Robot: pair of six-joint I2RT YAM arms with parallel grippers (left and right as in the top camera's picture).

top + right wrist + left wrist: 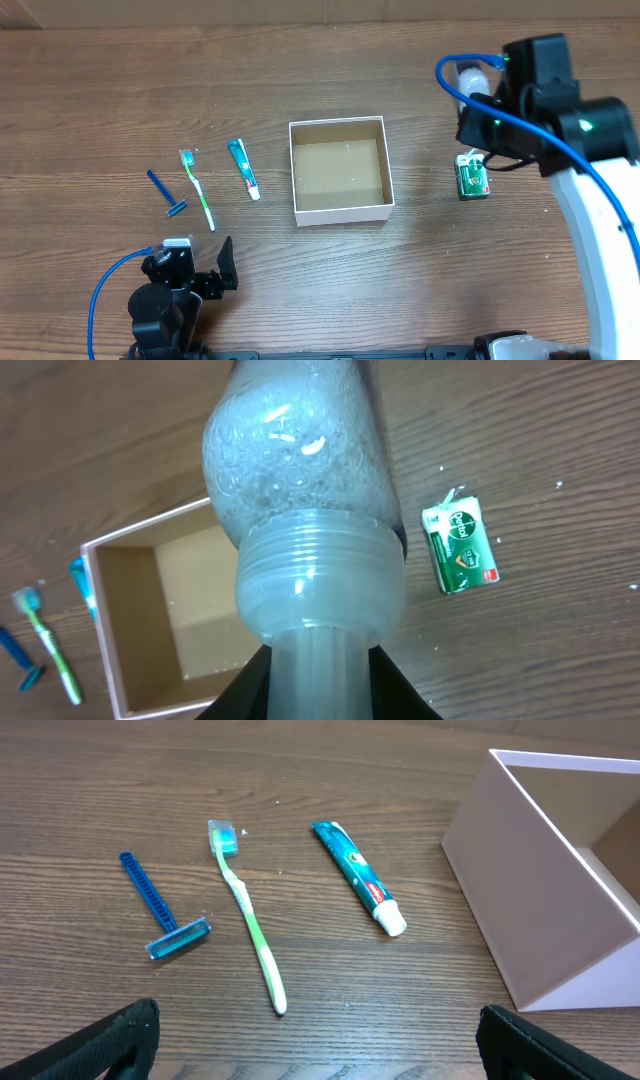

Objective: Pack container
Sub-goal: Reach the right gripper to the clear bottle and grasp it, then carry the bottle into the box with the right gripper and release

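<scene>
Bottle (300, 490) likely gripped, overhead barely shows it

left arm (160, 305): black, blocky housings; small pale-grey plate (178, 243) just behind the gripper.
left fingers (110, 1040): matte black, grainy surface, broad tips.
left cable (98, 298): blue, thin, looped beside the wrist.
right wrist housing (535, 80): black, boxy; green lights (581, 125) glowing.
right link (600, 235): white, smooth, rounded, behind the wrist.
right cable (452, 85): blue loop ahead of the wrist; also runs along the white link.

Razor (166, 194), toothbrush (197, 188), toothpaste (244, 168) in row L of container (343, 212); packet (472, 176) R of it.
</scene>
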